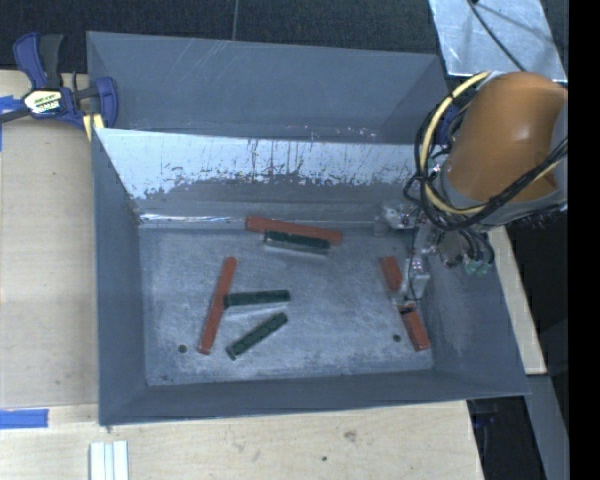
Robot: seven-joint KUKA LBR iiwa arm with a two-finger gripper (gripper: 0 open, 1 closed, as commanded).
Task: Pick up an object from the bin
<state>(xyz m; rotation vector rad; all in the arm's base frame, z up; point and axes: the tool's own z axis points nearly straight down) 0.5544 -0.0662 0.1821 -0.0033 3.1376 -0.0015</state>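
— Where is the gripper [417, 288]?
— Down inside the bin [120, 268], over the middle of a red-orange stick [416, 330]. The stick's ends slant out up-left and down-right of the gripper.
— Clamped on it?
— Cannot tell (the tip is too slight to read).
— What else lies about?
— Well left of the gripper, a second red stick [217, 305] touches one of two dark green sticks [257, 297]. Up-left of the gripper, a red and green pair [295, 236] lies side by side.

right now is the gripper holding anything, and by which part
Cannot be told. The gripper is low over the middle of what looks like one red stick near the bin's right wall, covering that part; no grip shows.
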